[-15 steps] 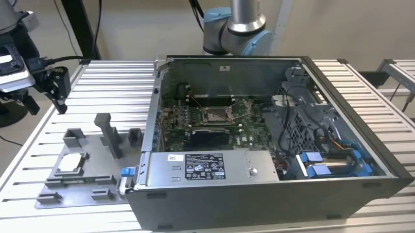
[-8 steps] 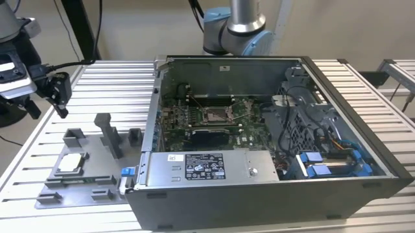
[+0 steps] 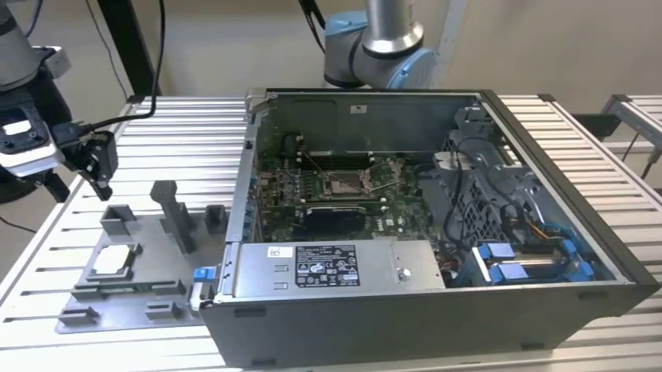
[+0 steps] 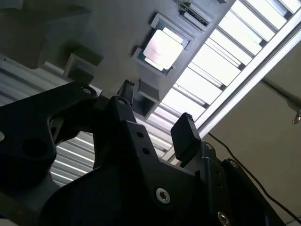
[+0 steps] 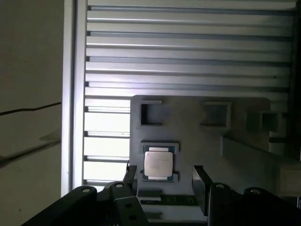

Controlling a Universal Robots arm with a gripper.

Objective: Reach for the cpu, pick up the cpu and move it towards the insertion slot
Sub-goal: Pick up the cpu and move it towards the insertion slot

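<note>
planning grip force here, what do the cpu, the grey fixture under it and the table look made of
The cpu top looks like bare metal, silvery with a soft sheen. The grey fixture seems matte plastic, dull and evenly grey, though painted metal is possible. The table looks like ribbed aluminium slats, pale and reflective.

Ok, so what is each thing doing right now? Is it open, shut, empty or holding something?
gripper: open, holding nothing, above the grey fixture plate.
cpu: lying flat in its holder on the grey fixture plate, shiny side up, not gripped.
insertion slot: looks empty, dark centre showing; can't tell if its frame is latched.
computer case: lying on its side, cover off, insides showing.
</note>
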